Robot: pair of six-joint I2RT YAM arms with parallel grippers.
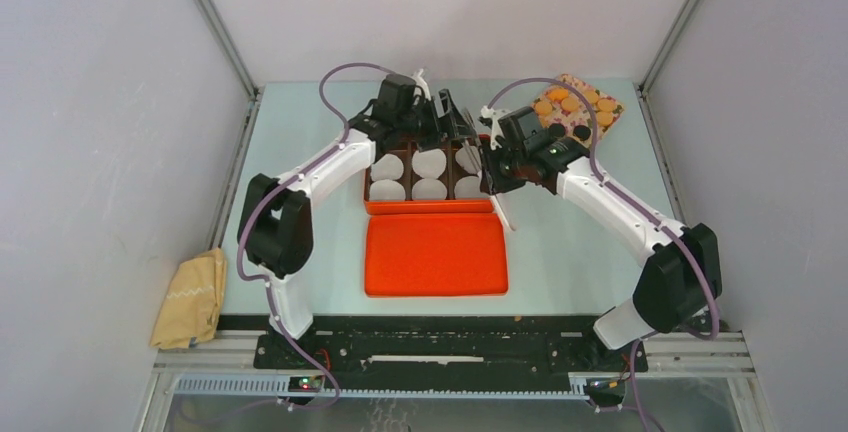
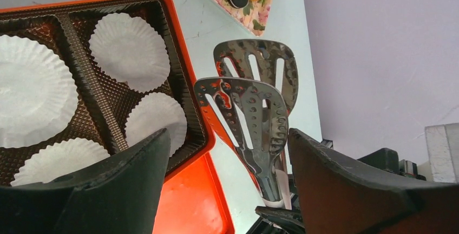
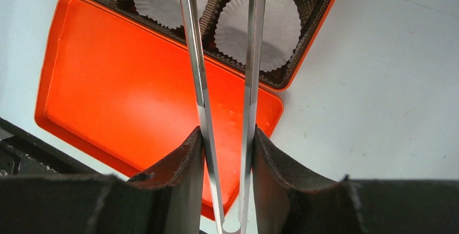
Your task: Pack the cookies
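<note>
My arms hid the far end of the box point(image 1: 368, 195) from above, but I could see at least part of every paper liner point(image 1: 430, 164). The cookies point(image 1: 577, 110) sat on a flowered tray point(image 2: 258, 18) at the far right of the surface point(image 1: 580, 232), apart from the box. My right jaws were clamped on metal tongs point(image 3: 201, 93). My left jaws stood wide apart, holding nothing. The orange lid point(image 1: 435, 252) lay just beside the box.

Tabletop point(image 1: 580, 252) layout: box centre, lid before it, cookies far right.
Box point(image 1: 428, 207), liners point(image 1: 430, 164) in its compartments, sits mid-tabletop, and the lid point(image 1: 435, 254) lies just before it, toward the arm bases. Cookies point(image 1: 575, 104) lie on a board point(image 2: 254, 21) behind and right of the box. Tongs point(image 2: 254, 109) are at the box's right edge. Cloth point(image 1: 192, 297) is at the near left edge.
</note>
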